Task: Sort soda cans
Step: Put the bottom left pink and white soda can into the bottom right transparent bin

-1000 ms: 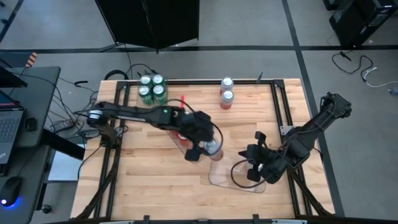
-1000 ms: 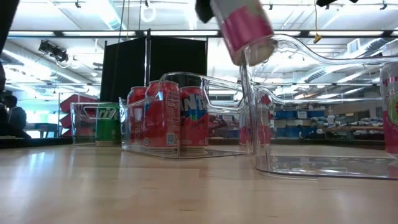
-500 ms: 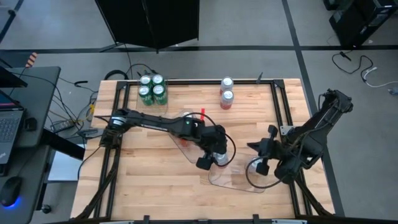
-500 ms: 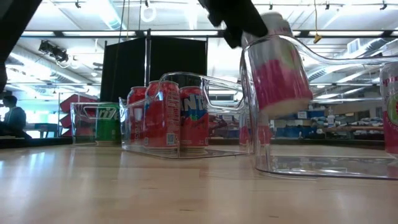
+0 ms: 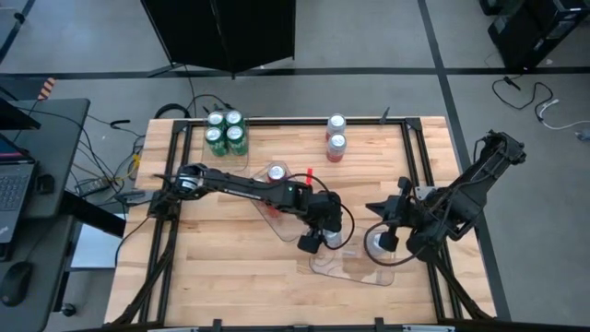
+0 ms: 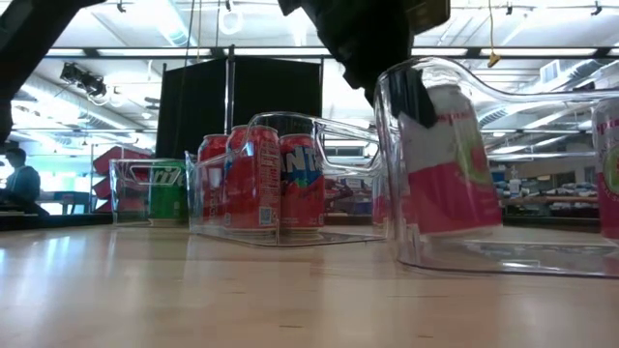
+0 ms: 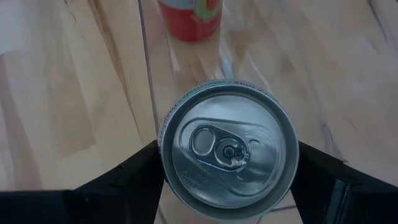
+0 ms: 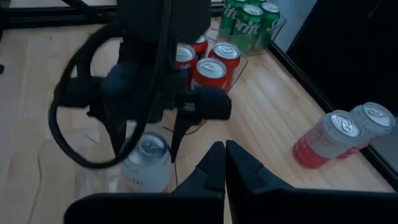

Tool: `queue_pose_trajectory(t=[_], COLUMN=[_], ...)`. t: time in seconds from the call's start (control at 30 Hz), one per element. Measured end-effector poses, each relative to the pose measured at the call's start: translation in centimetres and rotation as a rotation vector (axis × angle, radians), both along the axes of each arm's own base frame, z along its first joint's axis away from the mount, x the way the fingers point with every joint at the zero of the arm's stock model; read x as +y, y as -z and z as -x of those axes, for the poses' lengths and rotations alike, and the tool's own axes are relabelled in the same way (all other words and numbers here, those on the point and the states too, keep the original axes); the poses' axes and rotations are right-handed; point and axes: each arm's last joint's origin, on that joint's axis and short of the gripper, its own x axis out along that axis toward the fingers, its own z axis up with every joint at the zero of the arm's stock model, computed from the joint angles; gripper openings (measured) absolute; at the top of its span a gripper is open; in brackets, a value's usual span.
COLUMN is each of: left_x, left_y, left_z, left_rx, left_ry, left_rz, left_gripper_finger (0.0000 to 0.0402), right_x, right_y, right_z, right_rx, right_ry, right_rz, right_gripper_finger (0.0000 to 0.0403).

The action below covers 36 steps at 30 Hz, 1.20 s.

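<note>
From above: four green cans point(image 5: 225, 131) in a tray and two pink-and-silver cans point(image 5: 336, 138) stand on the table point(image 5: 230, 267). Left pincer point(image 5: 320, 240) grasps a held can point(image 7: 229, 153) inside a clear tray point(image 6: 503, 256). Right pincer point(image 8: 221, 163) is clenched, empty. Low view: three red cans point(image 6: 253, 180) visible.

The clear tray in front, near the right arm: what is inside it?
Two silver-and-pink cans, one held by the left hand. The arm covers part of the clear tray from above.
</note>
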Motion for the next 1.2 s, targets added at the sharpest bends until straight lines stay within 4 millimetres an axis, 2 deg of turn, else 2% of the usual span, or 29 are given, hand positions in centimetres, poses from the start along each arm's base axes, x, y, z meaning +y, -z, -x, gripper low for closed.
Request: queue_pose_trajectory(t=[0.7,0.73,0.83,0.9,1.07,1.2], left_x=[0.03,0.03,0.05,0.14,0.14,0.06], left_y=[0.58,0.59,0.70,1.07,0.89,0.42], left_z=[-0.32,-0.32,-0.32,-0.28,-0.33,-0.35], left_rx=[0.006,0.007,0.009,0.025,0.013,0.013], left_ry=[-0.053,-0.054,-0.060,-0.063,-0.060,-0.056], left_rz=[0.017,0.017,0.007,0.001,0.005,0.005], left_gripper_finger=[0.0279,0.0291,0.0362,0.0383,0.0352,0.0350], right_x=[0.16,0.16,0.17,0.17,0.17,0.17], right_y=[-0.13,-0.12,-0.11,-0.11,-0.10,-0.10], right_z=[-0.33,-0.33,-0.33,-0.33,-0.32,-0.33], right_rx=[-0.018,-0.018,-0.013,-0.013,-0.012,-0.012], right_ry=[-0.009,-0.010,-0.013,-0.013,-0.014,-0.014], right_rz=[-0.011,-0.012,-0.016,-0.016,-0.016,-0.017], right_gripper_finger=[0.0000,0.0000,0.0000,0.0000,0.0000,0.0000])
